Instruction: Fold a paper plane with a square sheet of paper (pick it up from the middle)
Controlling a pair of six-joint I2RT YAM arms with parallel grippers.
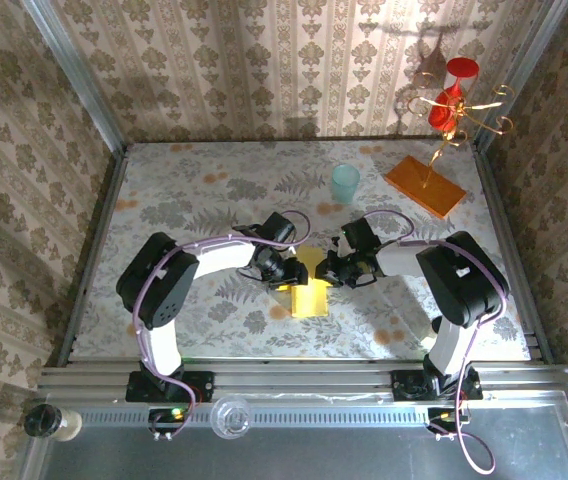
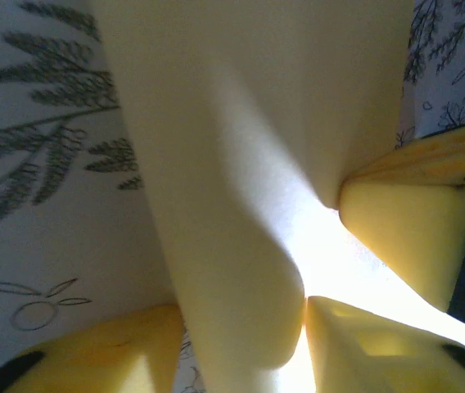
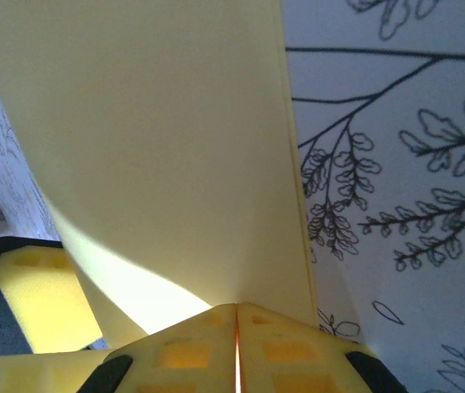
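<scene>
Since the square sheet of paper (image 1: 311, 296), central toward the surface's near edge, is thin and limp, grip its folded middle. Jaws of the right gripper (image 3: 237, 319) clamp it; whether those of the left gripper (image 2: 241, 336), flanking a bulge, grip, I cannot tell.

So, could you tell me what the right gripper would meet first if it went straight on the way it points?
Its own load: the right gripper is shut on the yellow sheet, which extends directly ahead. Past that paper, the left gripper looks next in line, though depth there is unclear.
</scene>
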